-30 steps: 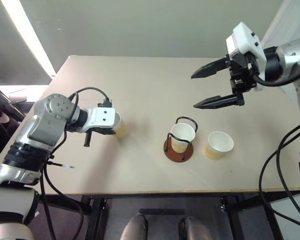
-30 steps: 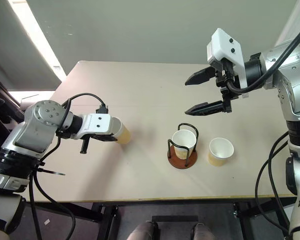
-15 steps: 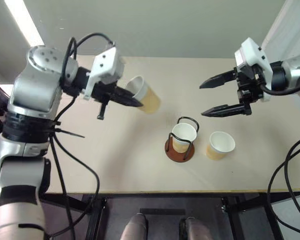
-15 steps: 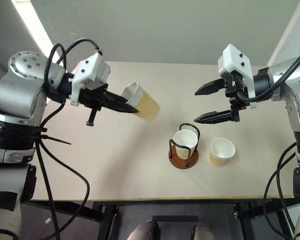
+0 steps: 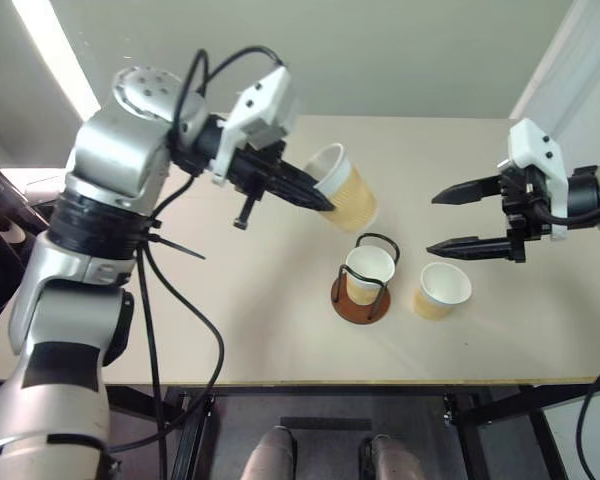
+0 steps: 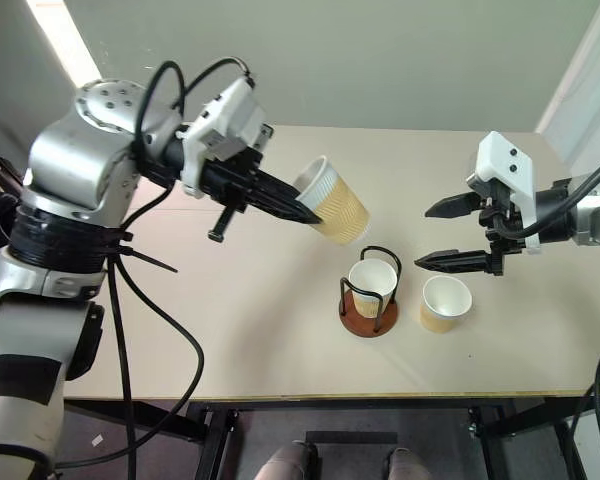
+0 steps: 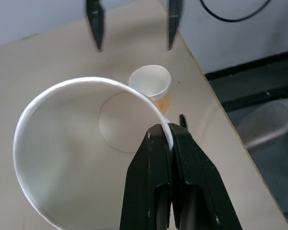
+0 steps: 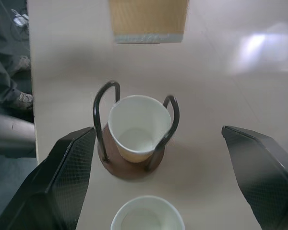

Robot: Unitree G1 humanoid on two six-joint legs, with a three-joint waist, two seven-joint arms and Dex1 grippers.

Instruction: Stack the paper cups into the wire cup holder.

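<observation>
The left gripper (image 5: 320,199), jaws clenched on a tilted paper cup's (image 5: 347,190) rim, holds it at 11 o'clock above the wire cup holder (image 5: 360,297). That holder's cup (image 5: 366,272) hides half its base. The right gripper's (image 5: 454,220) jaws gape empty over the third cup (image 5: 441,288) on the bench (image 5: 280,330).

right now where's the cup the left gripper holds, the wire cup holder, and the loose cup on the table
held cup (image 5: 348,193), left eye view, ribbed outer wall
wire cup holder (image 5: 357,307), left eye view, reddish-brown base disc
loose cup (image 5: 443,283), left eye view, white inside, near the rim
</observation>
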